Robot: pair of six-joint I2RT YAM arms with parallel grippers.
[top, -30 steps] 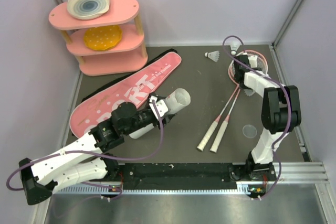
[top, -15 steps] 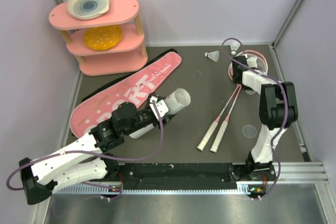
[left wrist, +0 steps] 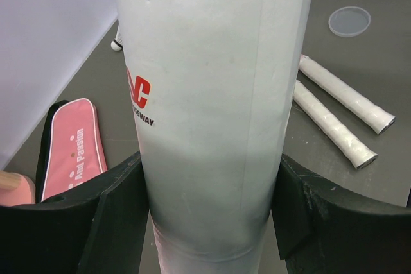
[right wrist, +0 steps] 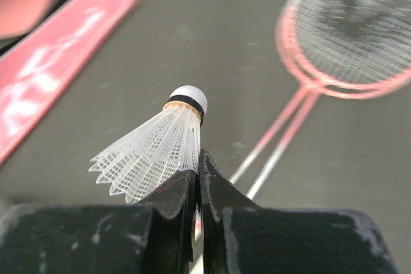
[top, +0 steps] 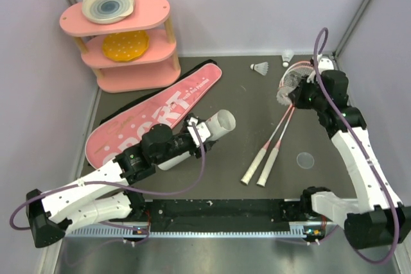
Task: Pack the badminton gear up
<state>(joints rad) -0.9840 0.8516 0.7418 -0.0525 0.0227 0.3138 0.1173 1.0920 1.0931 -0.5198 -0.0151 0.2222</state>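
Note:
My left gripper (top: pixel 192 135) is shut on the white tube (top: pixel 216 123), held tilted above the table beside the pink "SPORT" bag (top: pixel 154 110). In the left wrist view the tube (left wrist: pixel 212 94) fills the space between the fingers of the left gripper (left wrist: pixel 209 184). My right gripper (top: pixel 291 94) is shut on the skirt of a white shuttlecock (top: pixel 283 87), lifted over the racket heads (top: pixel 307 72). The right wrist view shows that shuttlecock (right wrist: pixel 160 149) pinched in the right gripper (right wrist: pixel 199 181). Two pink rackets lie with their white handles (top: pixel 258 171) toward me. Two more shuttlecocks (top: pixel 259 67) (top: pixel 287 60) lie at the back.
A clear round lid (top: pixel 305 159) lies right of the racket handles. A pink three-tier shelf (top: pixel 128 49) with plates stands at the back left. Walls close the table on the left, back and right.
My right arm has risen off the racket heads, carrying a shuttlecock up with it. The left arm and the tube have barely moved.

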